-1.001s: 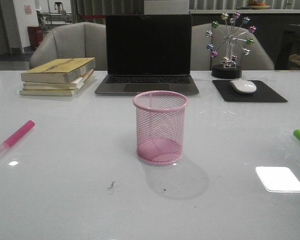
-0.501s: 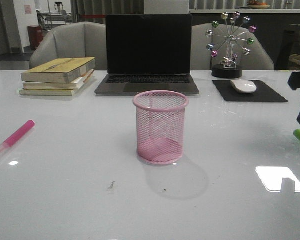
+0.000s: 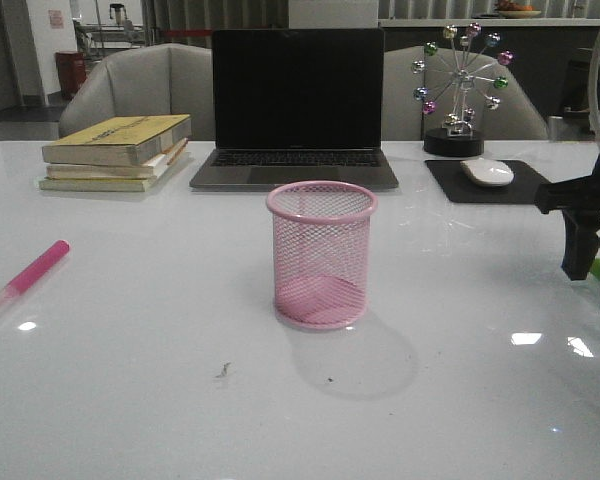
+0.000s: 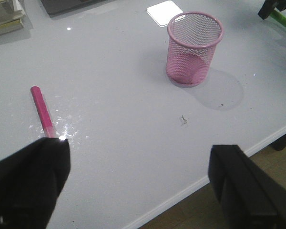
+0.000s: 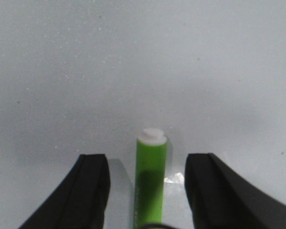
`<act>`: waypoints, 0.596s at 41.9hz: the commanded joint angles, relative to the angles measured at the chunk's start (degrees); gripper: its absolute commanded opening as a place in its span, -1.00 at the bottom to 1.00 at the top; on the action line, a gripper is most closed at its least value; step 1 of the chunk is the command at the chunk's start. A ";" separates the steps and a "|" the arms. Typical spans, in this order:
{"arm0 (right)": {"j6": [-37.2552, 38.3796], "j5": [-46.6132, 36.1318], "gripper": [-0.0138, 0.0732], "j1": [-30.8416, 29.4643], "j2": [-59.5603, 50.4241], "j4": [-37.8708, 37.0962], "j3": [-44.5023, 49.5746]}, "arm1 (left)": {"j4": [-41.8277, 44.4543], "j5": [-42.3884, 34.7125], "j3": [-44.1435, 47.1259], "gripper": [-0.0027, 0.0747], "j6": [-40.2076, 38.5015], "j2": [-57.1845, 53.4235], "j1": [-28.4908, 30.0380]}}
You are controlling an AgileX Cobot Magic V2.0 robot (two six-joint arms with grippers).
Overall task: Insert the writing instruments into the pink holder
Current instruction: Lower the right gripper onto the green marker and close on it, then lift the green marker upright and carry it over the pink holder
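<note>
While my right gripper (image 5: 148, 191) hung over the desk's (image 3: 130, 380) right edge, its jaws stood wide apart with the green marker (image 5: 151, 176) lying flat between them. In the right wrist view the marker's long axis ran straight away from the wrist, pale tip pointing outward, so my two fingers (image 5: 93, 191) flanked its barrel on either side without touching it. I judged that this was the relation the next move turned on: the jaws already straddled the marker across its width, and a plain descent and close should catch the barrel.

In the front view this arm (image 3: 580, 220) covered only part of the green marker. The pink marker (image 3: 30, 272) lay flat at the desk's far left, slanting away from me, well apart from the holder (image 3: 321, 255). My left gripper (image 4: 138, 186) was the nearer one to it; those jaws were also spread, with nothing between them. The holder stood upright and empty at mid-desk, in front of the laptop (image 3: 295, 105), so neither marker was in yet.
</note>
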 commanded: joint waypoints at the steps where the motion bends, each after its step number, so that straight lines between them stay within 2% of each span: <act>1: -1.01 -0.85 0.31 -0.33 -2.26 -1.46 -2.57 | -0.47 -4.33 -1.50 0.71 -0.20 0.29 -0.41; 9: -1.06 0.93 0.27 -0.33 -1.44 -1.85 -3.82 | -0.47 -4.33 -1.50 0.71 -0.20 0.29 -0.41; 16: -1.06 3.21 0.10 -0.33 -0.96 -1.85 -4.41 | -0.37 -4.33 -1.50 0.71 -0.20 0.29 -0.41; 22: -1.06 4.94 0.04 -0.33 -0.37 -1.85 -4.76 | -0.37 -4.15 -1.50 0.71 -0.20 0.29 -0.41; 25: -1.06 4.88 -0.07 -0.33 -0.53 -1.85 -4.76 | -0.37 -4.15 -1.50 0.71 -0.20 0.29 -0.41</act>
